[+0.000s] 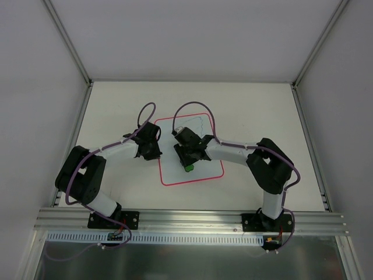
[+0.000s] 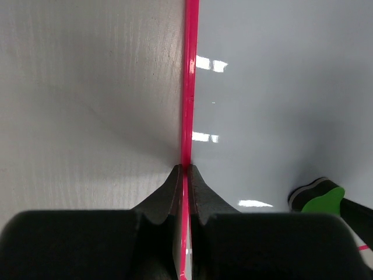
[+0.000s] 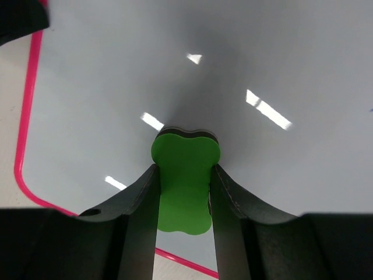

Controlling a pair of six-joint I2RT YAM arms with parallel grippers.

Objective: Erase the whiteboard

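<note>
One whiteboard [image 1: 204,174], one green eraser [image 3: 183,181], one table [image 1: 256,116], and two grippers: the left gripper [image 2: 185,170] and the right gripper [image 3: 185,170].

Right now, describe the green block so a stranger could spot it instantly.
On the table lies the pink-rimmed whiteboard. Toward its near edge, the right gripper clamps a small green block in its jaws. It alone on the board is bright green.

free: flat white pink-rimmed whiteboard [image 3: 280,64], bare but for blue pen marks and green lobed block [image 3: 185,154] in my right gripper [image 3: 185,170] | obstacle: my left gripper [image 2: 185,170] on left rim
</note>
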